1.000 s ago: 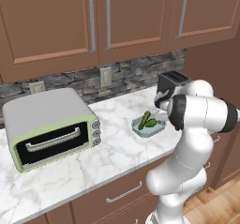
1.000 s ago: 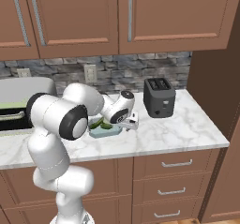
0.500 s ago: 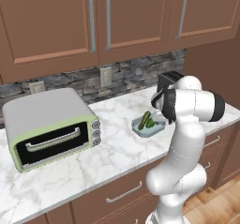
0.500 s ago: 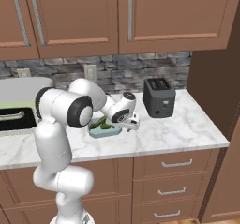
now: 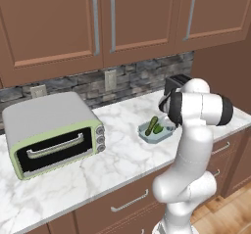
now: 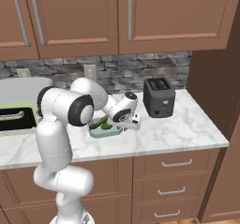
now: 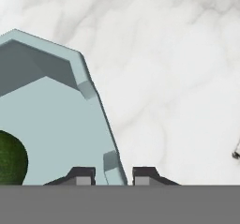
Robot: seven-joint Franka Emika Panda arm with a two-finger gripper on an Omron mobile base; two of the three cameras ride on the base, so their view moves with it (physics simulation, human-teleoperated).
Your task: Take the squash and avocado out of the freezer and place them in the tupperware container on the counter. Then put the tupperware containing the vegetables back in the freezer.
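hand view: claw clamped on pale blue-grey tupperware container rim.

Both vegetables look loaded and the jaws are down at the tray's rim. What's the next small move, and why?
Probably lift the tupperware container straight up, gently. The gripper has its jaws shut across the rim, and the squash and avocado already lie inside it on the counter.

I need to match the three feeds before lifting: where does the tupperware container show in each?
Left base view: tupperware container right of centre on the counter, beside the arm.
Right base view: left of centre, by the gripper.
Hand view: left half, its rim between the fingertips.
Shared landmark: the green vegetable in the container.
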